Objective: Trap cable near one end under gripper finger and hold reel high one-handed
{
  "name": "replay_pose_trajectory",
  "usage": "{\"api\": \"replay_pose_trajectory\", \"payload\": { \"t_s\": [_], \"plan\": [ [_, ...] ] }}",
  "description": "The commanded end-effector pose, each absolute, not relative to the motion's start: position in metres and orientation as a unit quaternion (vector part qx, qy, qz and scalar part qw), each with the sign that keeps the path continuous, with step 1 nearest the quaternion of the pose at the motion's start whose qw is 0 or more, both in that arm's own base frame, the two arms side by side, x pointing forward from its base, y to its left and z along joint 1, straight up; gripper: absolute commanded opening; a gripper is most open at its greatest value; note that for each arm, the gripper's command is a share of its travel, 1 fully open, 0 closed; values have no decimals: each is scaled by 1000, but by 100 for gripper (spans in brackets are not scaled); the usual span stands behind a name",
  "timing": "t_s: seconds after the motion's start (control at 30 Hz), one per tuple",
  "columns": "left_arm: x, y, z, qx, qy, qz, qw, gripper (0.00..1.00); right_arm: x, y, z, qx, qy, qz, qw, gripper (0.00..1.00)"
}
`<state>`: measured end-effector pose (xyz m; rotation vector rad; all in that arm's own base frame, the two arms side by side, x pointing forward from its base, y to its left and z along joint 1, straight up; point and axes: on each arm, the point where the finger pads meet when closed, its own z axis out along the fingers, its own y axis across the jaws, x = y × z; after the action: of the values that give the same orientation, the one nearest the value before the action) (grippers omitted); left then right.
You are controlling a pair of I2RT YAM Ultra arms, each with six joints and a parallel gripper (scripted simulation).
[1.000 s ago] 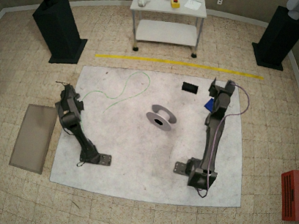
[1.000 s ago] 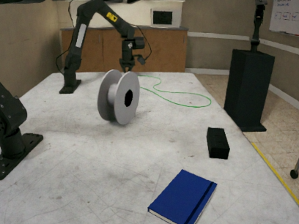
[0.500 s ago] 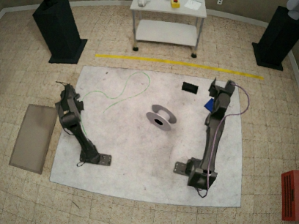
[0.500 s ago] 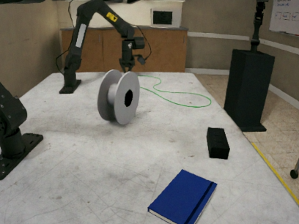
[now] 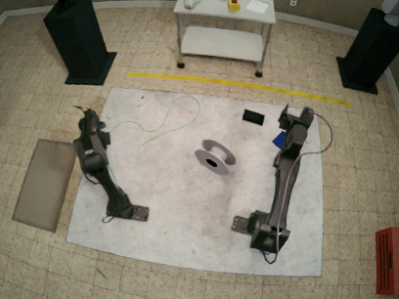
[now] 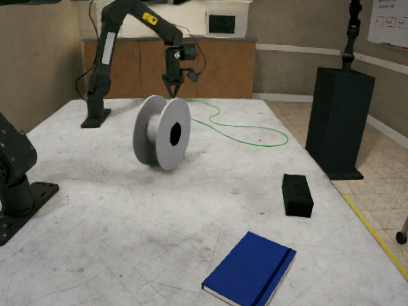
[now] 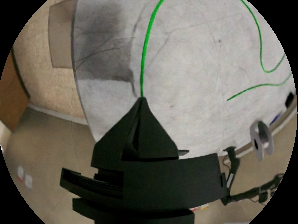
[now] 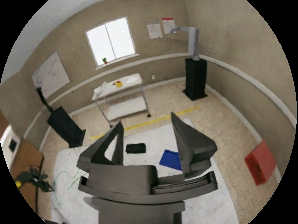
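The grey reel stands on its rims at the middle of the white mat, and shows small in the left wrist view. The thin green cable curves over the mat behind the reel. One stretch of it runs straight into the tips of my left gripper, which is shut on the cable near that end, far from the reel. My right gripper is open and empty, raised high and pointing forward, well away from the reel.
A blue notebook and a black block lie on the mat near the right arm. Black pedestals, a white cart, a red crate and a brown floor mat stand around.
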<state>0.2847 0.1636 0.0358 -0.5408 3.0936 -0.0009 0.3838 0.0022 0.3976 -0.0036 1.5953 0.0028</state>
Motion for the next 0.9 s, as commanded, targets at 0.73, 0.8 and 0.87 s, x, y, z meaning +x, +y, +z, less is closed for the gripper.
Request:
{"api": "replay_pose_trajectory", "payload": {
  "t_s": [0.73,0.8,0.87],
  "plan": [
    [291,172,43,-173,985,4,7,0,373,-5,432,8,686,-6,728,75],
    [291,173,43,-174,985,5,7,0,373,-5,432,8,686,-6,728,75],
    [291,173,43,-174,985,5,7,0,373,-5,432,8,686,-6,728,75]
  ]
}}
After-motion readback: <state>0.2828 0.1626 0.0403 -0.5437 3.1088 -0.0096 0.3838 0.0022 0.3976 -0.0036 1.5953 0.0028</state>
